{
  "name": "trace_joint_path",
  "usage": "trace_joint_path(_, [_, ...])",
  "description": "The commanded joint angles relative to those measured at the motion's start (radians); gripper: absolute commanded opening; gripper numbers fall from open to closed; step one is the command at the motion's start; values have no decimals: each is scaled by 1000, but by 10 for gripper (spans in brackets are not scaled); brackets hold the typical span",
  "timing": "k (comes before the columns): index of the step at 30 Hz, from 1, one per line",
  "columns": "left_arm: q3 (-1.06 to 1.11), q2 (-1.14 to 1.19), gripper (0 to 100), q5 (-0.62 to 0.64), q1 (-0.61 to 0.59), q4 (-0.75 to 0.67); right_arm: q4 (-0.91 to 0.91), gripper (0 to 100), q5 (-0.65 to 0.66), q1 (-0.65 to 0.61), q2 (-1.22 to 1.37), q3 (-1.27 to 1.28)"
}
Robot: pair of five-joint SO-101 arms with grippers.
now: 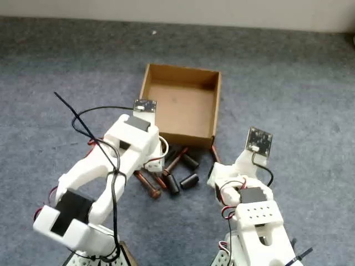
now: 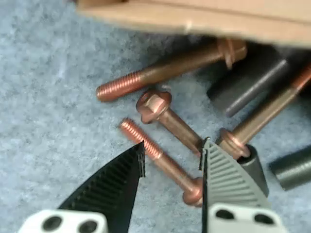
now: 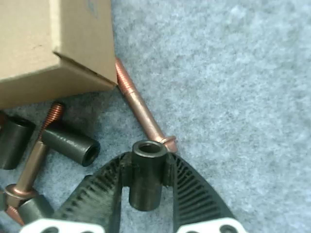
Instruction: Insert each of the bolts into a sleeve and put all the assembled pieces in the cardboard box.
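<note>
Pick-up step, by the look of it. The right hand (image 3: 146, 164) is clamped on a dark sleeve (image 3: 146, 184), bore up. The left hand (image 2: 172, 145) hangs half open astride a copper bolt (image 2: 160, 162) that lies on the grey carpet (image 1: 288, 83), by the near wall of the box (image 1: 183, 137). Whether the hand touches the bolt is hard to judge. Next: close on that bolt, lift it, and line its threaded end up with the bore.

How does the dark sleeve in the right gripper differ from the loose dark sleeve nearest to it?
The held dark cylindrical metal sleeve is clamped in the right gripper; the loose dark cylindrical metal sleeve lies free on the grey carpet. The held sleeve points its bore at the wrist camera; the loose sleeve lies on its side. Both bores look empty.
</note>
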Motion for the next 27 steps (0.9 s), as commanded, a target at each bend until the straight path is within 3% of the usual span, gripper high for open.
trace_joint_path(1, [-25, 39, 207, 9, 1, -57, -19, 4, 3, 13, -21, -4])
trace_joint_path(16, [-22, 54, 201, 11, -36, -137, -19, 4, 5, 13, -22, -4])
trace_joint_path(23, [-18, 54, 50, 3, -61, -157, -19, 4, 5, 13, -22, -4])
trace_joint_path(27, [-18, 54, 14, 3, -61, -157, -19, 4, 5, 13, -22, -4])
